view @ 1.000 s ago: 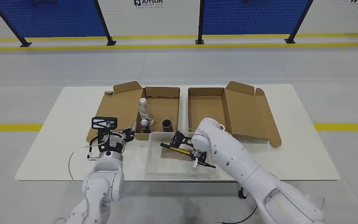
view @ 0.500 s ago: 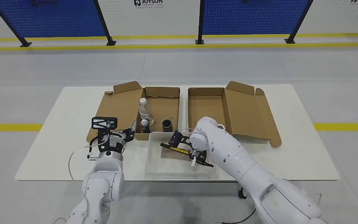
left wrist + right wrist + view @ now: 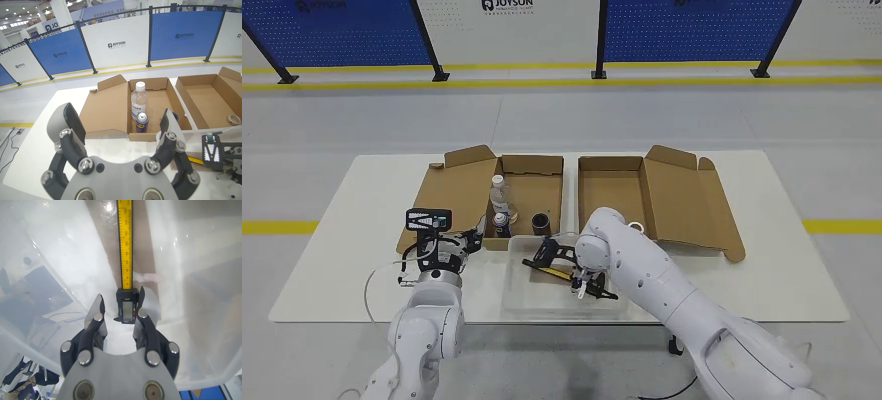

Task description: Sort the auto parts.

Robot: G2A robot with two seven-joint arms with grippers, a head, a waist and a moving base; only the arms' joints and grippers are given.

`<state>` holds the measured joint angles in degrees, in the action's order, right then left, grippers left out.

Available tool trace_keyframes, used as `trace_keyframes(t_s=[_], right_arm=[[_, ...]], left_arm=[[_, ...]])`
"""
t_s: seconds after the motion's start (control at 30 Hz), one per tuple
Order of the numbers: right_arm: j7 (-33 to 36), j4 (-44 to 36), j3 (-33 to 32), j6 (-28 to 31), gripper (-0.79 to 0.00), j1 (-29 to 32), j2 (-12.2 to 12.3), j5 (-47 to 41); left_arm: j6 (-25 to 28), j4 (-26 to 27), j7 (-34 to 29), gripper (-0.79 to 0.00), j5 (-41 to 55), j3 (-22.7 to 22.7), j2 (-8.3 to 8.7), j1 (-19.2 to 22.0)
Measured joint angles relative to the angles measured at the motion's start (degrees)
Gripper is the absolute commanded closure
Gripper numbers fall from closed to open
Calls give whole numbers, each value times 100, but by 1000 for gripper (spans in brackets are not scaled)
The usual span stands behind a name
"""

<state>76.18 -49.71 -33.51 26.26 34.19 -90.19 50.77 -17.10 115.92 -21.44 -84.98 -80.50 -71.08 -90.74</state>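
While right gripper [image 3: 121, 294] straddles caliper [image 3: 126, 256] head unclamped, scale's far end cut off; left gripper [image 3: 118, 109] agape.

Caliper [image 3: 542, 266] in bin [image 3: 527, 296] — bottle [image 3: 500, 194] in box [image 3: 532, 165] behind.

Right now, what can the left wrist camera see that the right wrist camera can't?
Left wrist view: the open left gripper, a cardboard box holding a clear bottle and a spray can, plus a metal ring in the next box.
Right wrist view: the open right gripper straddling the caliper's screen, down inside a clear bin.
Both: the caliper's yellow ruler and the right gripper.
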Motion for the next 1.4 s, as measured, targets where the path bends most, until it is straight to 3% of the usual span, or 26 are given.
trace_keyframes(t_s=[0.43,0.63,0.77,0.83,1.1,1.4], right_arm=[[-214,103,165,-190,-345,73,-11,473],[-281,205,181,-158,-286,56,-45,425],[-300,286,193,-145,-132,41,-64,410],[-303,323,201,-129,0,32,-75,401],[-276,231,164,-150,0,-25,-85,372],[-65,-454,-166,-324,0,125,103,346]], left_arm=[[0,0,0,-785,0,0,0,0],[0,0,0,-785,0,0,0,0],[0,0,0,-785,0,0,0,0],[0,0,0,-785,0,0,0,0],[0,0,0,-785,0,0,0,0],[0,0,0,-785,0,0,0,0]])
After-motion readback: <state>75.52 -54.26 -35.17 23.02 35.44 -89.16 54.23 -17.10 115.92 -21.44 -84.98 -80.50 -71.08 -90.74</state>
